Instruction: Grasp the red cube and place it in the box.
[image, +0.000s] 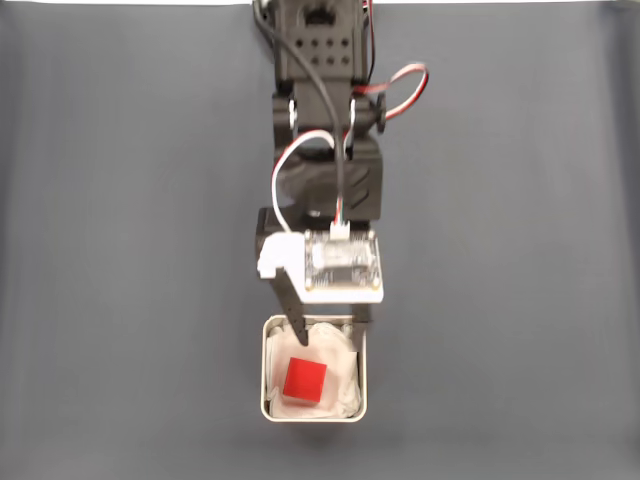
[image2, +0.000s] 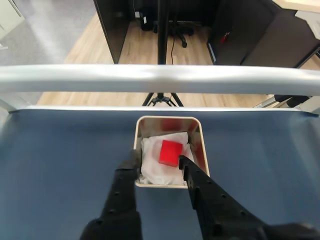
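The red cube (image: 305, 380) (image2: 170, 152) lies inside the box (image: 363, 385) (image2: 170, 119), resting on its crumpled white lining. The box is a small square tin with rounded corners and a pale metal rim. In the fixed view it stands on the table near the bottom edge of the picture. My gripper (image: 328, 335) (image2: 158, 161) hangs over the box's near edge and is open. Its black fingertips (image2: 132, 160) sit apart, just short of the cube and not touching it. Nothing is held between them.
A plain dark blue-grey mat (image: 120, 300) covers the table around the box. In the wrist view a silver rail (image2: 160, 79) runs along the table's far edge, with a wooden floor and a tripod (image2: 161, 97) beyond. My arm (image: 325, 130) and its cables reach in from the top of the fixed view.
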